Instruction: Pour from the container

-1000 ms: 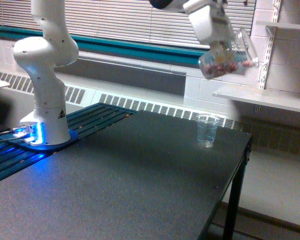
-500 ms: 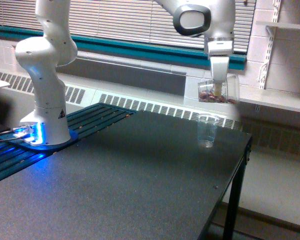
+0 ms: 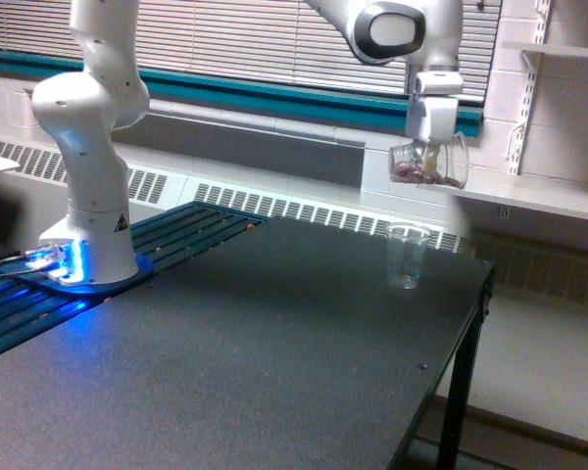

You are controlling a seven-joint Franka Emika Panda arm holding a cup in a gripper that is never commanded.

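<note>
My gripper (image 3: 430, 149) points nearly sideways and is shut on the container (image 3: 428, 164), a small clear jug-like cup with a handle on the exterior view's right. It lies on its side in the air with reddish-brown pieces along its lower side. Below it, slightly to the left, a taller clear handleless cup (image 3: 406, 255) stands upright on the dark table (image 3: 235, 362) near the far right corner, with a clear gap between the two.
The arm's white base (image 3: 88, 157) stands at the exterior view's left on a blue-lit mount. The table's right edge (image 3: 461, 343) drops off close beside the cup. A white wall shelf (image 3: 529, 191) runs behind the container.
The container came down from a high, tilted pose to lying on its side, then rose slightly and shifted a little right above the cup. The cup on the table has not moved.
</note>
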